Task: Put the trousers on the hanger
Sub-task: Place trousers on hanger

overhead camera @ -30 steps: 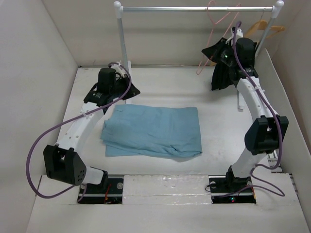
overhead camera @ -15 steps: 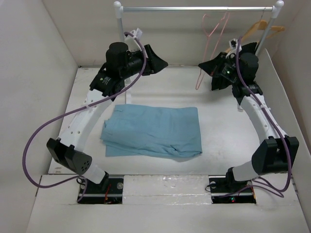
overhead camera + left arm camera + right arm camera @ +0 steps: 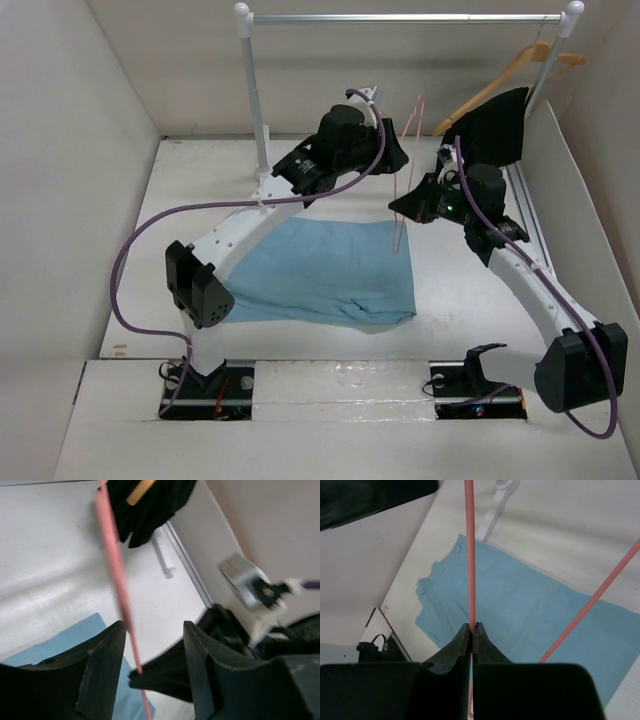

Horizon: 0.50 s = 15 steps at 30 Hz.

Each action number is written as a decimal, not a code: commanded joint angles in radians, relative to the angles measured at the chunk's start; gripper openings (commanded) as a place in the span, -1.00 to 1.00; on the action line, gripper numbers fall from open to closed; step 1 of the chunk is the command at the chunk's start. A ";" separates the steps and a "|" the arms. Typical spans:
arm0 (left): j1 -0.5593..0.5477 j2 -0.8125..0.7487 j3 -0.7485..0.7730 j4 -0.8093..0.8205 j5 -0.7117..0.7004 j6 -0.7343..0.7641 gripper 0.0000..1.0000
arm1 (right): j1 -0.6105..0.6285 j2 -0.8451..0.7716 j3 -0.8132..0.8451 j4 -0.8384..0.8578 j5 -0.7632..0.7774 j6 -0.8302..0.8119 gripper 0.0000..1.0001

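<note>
The light blue trousers [image 3: 320,270] lie folded flat on the table, also under my right wrist [image 3: 520,605]. My right gripper [image 3: 397,212] [image 3: 472,626] is shut on a thin rod of the pink hanger [image 3: 405,160] [image 3: 469,555], holding it off the rail above the trousers' right end. My left gripper [image 3: 393,155] [image 3: 154,626] reaches across beside the hanger's top, jaws open. In the left wrist view the blurred pink hanger [image 3: 114,565] runs through the gap close to the left finger, with the right gripper's fingers [image 3: 165,672] pinching it lower down.
A metal clothes rail [image 3: 400,17] spans the back on two posts. A wooden hanger carrying a black garment [image 3: 497,125] [image 3: 150,505] hangs at its right end. White walls [image 3: 70,150] enclose the table on both sides and behind.
The right gripper brought the pink hanger off the rail, down and left over the trousers. The left arm swung from the table's left to the hanger, and its jaws opened.
</note>
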<state>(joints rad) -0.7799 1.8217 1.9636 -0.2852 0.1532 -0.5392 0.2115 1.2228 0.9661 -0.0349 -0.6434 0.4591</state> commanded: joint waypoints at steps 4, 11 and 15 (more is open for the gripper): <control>0.002 0.027 0.073 0.003 -0.225 -0.002 -0.23 | 0.022 -0.085 -0.023 -0.063 0.010 -0.062 -1.00; -0.019 -0.001 0.000 0.101 -0.268 -0.016 -0.25 | 0.041 -0.106 -0.020 -0.132 0.040 -0.105 -1.00; -0.028 0.008 -0.015 0.121 -0.274 -0.021 -0.54 | 0.051 -0.109 -0.024 -0.135 0.034 -0.099 -1.00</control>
<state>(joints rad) -0.7982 1.8725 1.9579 -0.2333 -0.0853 -0.5541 0.2504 1.1397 0.9463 -0.1822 -0.6094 0.3836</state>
